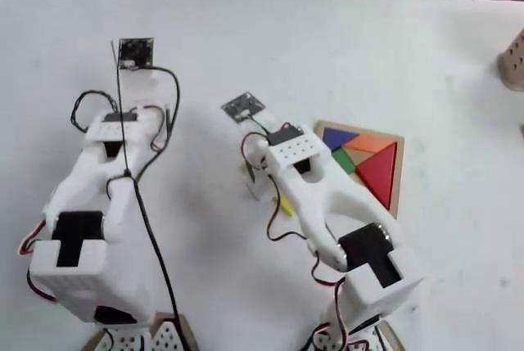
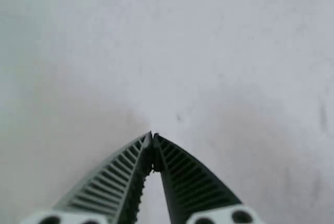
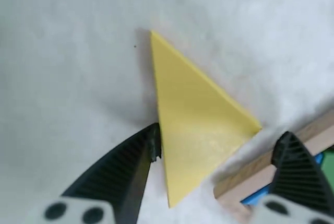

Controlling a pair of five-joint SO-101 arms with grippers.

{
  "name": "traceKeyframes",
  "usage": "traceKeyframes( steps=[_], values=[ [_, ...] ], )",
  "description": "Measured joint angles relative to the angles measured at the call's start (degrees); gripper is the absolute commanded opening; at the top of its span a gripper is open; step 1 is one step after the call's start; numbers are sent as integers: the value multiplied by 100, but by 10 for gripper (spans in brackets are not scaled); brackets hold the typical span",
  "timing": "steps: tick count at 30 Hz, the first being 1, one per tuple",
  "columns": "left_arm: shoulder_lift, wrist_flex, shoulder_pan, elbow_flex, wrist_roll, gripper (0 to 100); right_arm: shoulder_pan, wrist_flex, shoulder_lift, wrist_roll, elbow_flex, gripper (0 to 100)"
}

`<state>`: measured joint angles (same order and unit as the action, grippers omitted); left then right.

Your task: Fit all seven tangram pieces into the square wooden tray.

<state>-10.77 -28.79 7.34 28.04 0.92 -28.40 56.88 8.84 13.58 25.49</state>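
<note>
The square wooden tray (image 1: 399, 173) lies right of centre and holds red (image 1: 378, 173), orange (image 1: 368, 143), blue (image 1: 336, 136) and green (image 1: 343, 161) pieces. A yellow triangle (image 3: 195, 122) lies flat on the white table just outside the tray's edge (image 3: 271, 166). My right gripper (image 3: 219, 148) is open and straddles the triangle, one fingertip touching its long side, the other over the tray rim. In the high view the right arm (image 1: 315, 183) covers that piece. My left gripper (image 2: 153, 139) is shut on nothing, low over bare table at the left (image 1: 123, 134).
A tan perforated object (image 1: 514, 60) stands at the far right edge of the table. Black cables (image 1: 143, 204) trail over the left arm. Small circuit boards (image 1: 136, 52) (image 1: 243, 106) sit on both wrists.
</note>
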Motion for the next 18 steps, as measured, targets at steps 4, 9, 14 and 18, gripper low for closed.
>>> traceKeyframes(
  steps=[4, 9, 14, 18],
  values=[
    [0, 0, 0, -9, 0, 24, 0, 0, 0, 0, 0, 326],
    [0, 0, 0, -9, 0, 24, -44, 26, 0, 0, 0, 326],
    [0, 0, 0, -9, 0, 24, -176, 0, 0, -114, 0, 326],
    [0, 0, 0, -9, 0, 24, -202, -141, 0, -308, 0, 326]
  ],
)
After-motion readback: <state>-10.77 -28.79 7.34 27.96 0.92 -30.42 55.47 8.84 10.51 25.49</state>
